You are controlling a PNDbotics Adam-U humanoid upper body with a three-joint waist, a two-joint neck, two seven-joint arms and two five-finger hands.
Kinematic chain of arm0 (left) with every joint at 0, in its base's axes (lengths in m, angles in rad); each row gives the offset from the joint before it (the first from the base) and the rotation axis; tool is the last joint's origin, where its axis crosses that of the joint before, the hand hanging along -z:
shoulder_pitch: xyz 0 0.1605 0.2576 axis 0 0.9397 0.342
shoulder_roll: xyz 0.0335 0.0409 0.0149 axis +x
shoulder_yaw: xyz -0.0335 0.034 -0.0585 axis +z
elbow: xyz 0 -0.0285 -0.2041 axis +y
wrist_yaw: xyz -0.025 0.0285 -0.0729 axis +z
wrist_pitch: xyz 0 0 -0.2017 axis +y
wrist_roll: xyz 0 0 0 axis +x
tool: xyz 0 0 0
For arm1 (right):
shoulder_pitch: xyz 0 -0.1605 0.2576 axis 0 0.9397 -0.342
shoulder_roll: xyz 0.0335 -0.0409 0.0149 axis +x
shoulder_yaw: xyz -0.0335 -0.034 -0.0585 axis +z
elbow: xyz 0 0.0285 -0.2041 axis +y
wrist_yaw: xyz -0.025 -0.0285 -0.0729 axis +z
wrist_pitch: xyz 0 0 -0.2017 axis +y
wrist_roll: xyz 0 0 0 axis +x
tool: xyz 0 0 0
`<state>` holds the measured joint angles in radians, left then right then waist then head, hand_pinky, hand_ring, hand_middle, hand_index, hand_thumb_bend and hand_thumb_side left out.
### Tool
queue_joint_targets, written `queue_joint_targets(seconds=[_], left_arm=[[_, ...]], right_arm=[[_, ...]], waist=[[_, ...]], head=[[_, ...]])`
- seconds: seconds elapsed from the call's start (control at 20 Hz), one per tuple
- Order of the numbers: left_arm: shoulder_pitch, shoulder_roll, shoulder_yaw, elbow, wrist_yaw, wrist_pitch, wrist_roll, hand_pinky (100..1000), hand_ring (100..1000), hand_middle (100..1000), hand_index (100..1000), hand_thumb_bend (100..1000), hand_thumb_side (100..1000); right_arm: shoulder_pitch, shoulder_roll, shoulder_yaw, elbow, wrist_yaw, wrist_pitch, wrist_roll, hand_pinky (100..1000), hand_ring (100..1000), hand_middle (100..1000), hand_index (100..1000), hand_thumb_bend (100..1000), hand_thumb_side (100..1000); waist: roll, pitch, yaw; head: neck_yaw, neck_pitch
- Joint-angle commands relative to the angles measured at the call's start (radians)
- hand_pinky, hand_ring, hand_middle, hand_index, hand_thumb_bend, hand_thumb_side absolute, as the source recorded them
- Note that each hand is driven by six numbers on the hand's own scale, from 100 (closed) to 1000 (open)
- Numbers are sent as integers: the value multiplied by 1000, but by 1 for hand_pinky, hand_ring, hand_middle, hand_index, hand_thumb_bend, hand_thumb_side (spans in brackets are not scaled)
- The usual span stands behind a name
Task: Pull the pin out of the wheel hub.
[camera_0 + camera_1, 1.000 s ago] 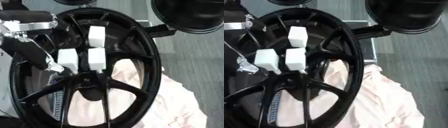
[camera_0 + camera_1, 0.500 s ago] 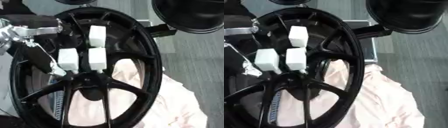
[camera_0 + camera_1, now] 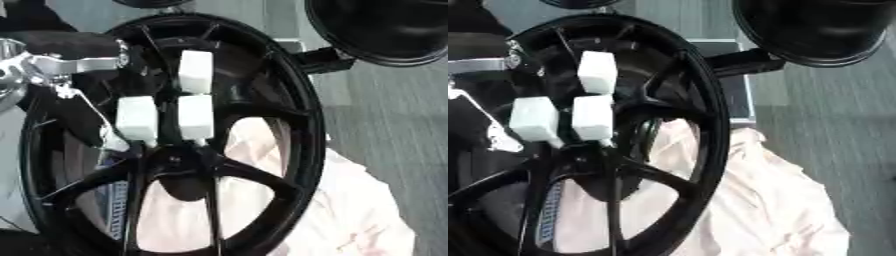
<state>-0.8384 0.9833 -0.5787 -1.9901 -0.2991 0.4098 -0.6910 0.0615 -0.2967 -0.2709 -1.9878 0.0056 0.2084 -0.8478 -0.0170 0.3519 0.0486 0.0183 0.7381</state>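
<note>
Wheel hub: a large glossy black spoked alloy wheel hub (image 3: 289,115) fills most of both views, lying face up, its oval outline running from upper left to lower right.
Spokes: thin black spokes fan out from a dark centre (image 3: 179,160) low in the wheel.
Pins: three white block-shaped pins stand on the hub near the centre. One white block (image 3: 195,71) sits highest; a second white block (image 3: 195,116) is just below it; a third white block (image 3: 137,118) is beside the second, on the robot's left.
Pin direction: each block is about as tall as wide, with no clear long axis in the view.
Left hand: the silver and black left hand (image 3: 61,62) enters from the upper left over the rim, near the leftmost block. Its fingers are hidden, so whether they are apart or closed cannot be told.
Right hand: not seen.
Underneath: a crumpled pale pink cloth (image 3: 772,200) lies under the wheel and spreads to the lower right over a grey floor (image 3: 385,120).
Background: a round black dish-like object (image 3: 811,27) sits at the upper right.
</note>
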Motion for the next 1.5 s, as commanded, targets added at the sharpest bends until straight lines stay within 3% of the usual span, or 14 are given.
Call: queue_joint_targets(seconds=[0.05,0.45,0.7,0.95,1.5], left_arm=[[-24,12,20,-10,8,0,6,673,607,533,711,563,300],[-27,20,39,-10,21,-9,37,661,596,523,708,543,336],[-17,29,39,-10,5,-7,39,635,572,493,689,533,215],[-14,27,30,-10,-24,-12,9,623,560,481,679,578,100],[-22,12,39,-10,-21,-4,9,610,519,424,632,468,100]], right_arm=[[-2,-12,-6,-12,-4,1,-5,487,670,570,750,100,531],[1,-10,-6,-12,-4,3,-5,487,670,571,750,100,531],[-1,-10,-6,-12,-5,2,-5,488,670,571,750,100,531],[0,-8,-7,-12,-4,1,-6,488,670,572,750,100,531],[3,-3,-8,-12,-4,0,-10,489,672,573,750,100,531]], waist=[[0,-16,-1],[0,-19,1],[1,-19,0],[1,-19,-2],[-2,-19,-1]], head=[[3,-3],[3,-4],[6,-11],[10,-14],[11,-18]])
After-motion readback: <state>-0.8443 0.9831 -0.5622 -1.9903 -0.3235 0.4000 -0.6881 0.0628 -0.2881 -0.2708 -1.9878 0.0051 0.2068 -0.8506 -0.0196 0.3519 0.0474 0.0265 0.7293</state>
